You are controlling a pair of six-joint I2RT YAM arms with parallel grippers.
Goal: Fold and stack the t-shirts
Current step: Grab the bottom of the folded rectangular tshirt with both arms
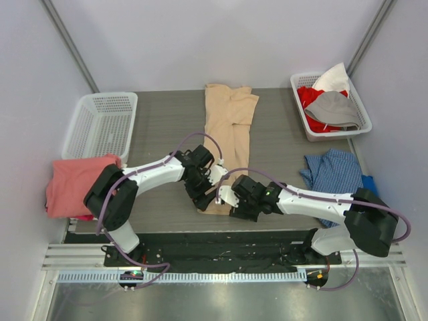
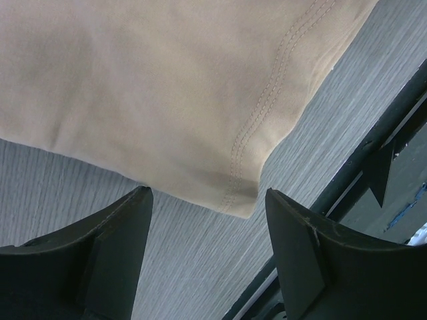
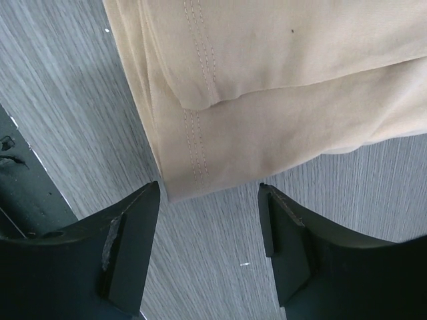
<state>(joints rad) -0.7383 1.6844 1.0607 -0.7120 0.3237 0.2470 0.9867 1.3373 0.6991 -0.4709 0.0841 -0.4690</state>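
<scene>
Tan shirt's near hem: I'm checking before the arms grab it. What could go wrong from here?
At the right gripper, the tan shirt lies in stacked layers; the open fingers might pinch only some of them.
Only a hem corner sits between the left gripper's open fingers, so a grip could slip.
Seen from above, both grippers sit close together and might bump.

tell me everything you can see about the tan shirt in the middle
The tan shirt is soft, plain cloth with double-stitched hems, folded lengthwise into a long narrow strip of several layers. It lies flat on the grey table, mid-table, running from the far edge almost to the near one.
</scene>
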